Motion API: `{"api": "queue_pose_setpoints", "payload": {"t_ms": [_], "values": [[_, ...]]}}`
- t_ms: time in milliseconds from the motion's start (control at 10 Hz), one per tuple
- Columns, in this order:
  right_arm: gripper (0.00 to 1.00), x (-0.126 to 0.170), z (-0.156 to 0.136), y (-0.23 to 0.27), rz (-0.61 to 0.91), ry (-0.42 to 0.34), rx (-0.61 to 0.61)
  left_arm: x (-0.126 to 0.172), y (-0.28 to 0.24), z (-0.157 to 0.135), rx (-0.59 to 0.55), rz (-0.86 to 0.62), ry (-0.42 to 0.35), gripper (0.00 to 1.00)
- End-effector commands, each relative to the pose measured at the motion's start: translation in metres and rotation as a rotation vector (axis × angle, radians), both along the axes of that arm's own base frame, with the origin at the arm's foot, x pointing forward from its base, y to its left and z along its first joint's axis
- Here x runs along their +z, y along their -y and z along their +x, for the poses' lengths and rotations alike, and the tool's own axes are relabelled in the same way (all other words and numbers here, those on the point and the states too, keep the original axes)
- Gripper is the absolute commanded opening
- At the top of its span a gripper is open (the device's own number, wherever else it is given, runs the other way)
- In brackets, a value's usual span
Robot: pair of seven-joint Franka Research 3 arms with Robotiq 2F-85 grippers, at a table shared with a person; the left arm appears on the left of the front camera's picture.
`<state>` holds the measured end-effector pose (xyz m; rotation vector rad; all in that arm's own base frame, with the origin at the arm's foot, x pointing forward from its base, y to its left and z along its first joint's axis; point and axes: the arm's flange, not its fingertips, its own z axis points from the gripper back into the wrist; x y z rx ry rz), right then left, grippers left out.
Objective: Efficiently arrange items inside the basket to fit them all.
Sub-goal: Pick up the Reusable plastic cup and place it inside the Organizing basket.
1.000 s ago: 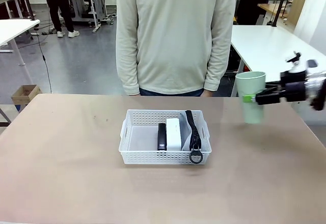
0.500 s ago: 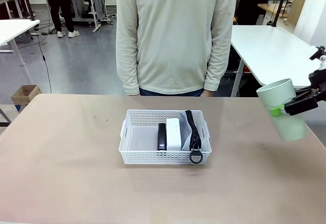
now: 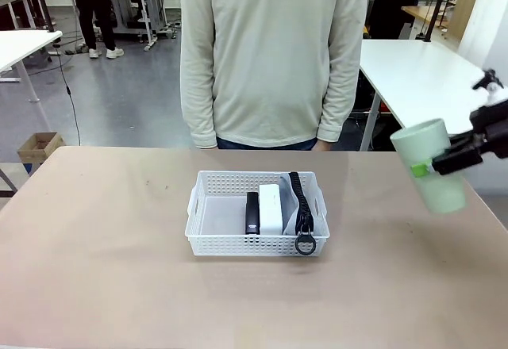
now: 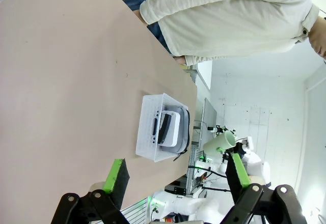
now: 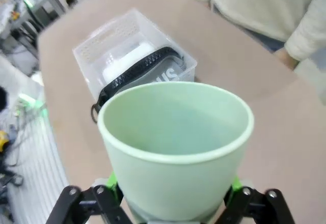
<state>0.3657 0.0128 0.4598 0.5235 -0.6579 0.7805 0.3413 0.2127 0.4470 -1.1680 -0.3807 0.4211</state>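
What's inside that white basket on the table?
The basket holds a black stapler, a small white box and a grey pouch, side by side at its right end. Whatever lies beneath them is covered.

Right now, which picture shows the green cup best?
The right wrist view: the green cup looms close, mouth open, held between the right fingers. The front view shows the cup from the side, tilted. The left wrist view shows it tiny and far off.

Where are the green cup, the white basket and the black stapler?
pale green cup (image 3: 431, 166): front view, on its side wall.
white basket (image 3: 216, 244): front view, on its near perforated wall.
black stapler (image 3: 252, 212): front view, on its top.
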Motion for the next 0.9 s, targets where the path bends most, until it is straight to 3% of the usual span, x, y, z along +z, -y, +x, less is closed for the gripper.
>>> {"api": "queue_pose_setpoints", "payload": {"t_ms": [0, 100, 200, 300, 400, 500, 600, 800], "values": [[0.87, 0.069, 0.009, -0.073, -0.057, 0.054, -0.010, 0.002, 0.002, -0.003, -0.006, 0.002, -0.007, 1.00], [0.87, 0.086, 0.020, -0.107, -0.117, 0.010, -0.027, 0.002, 0.002, -0.003, -0.006, 0.002, -0.007, 1.00], [0.87, 0.097, 0.031, -0.149, -0.115, -0.123, -0.017, 0.002, 0.002, -0.003, -0.006, 0.002, -0.007, 1.00], [0.87, 0.103, 0.041, -0.206, -0.193, -0.303, -0.093, 0.002, 0.002, -0.003, -0.006, 0.002, -0.007, 1.00], [0.87, 0.101, 0.043, -0.258, -0.298, -0.431, -0.147, 0.002, 0.002, -0.003, -0.006, 0.002, -0.007, 1.00], [0.87, 0.093, 0.037, -0.307, -0.378, -0.496, -0.166, 0.002, 0.002, -0.003, -0.006, 0.002, -0.007, 1.00], [0.87, 0.082, 0.028, -0.354, -0.446, -0.483, -0.246, 0.002, 0.002, -0.003, -0.006, 0.002, -0.007, 1.00], [0.87, 0.051, 0.009, -0.424, -0.573, -0.534, -0.290, 0.002, 0.002, -0.003, -0.006, 0.002, -0.007, 1.00]]}}
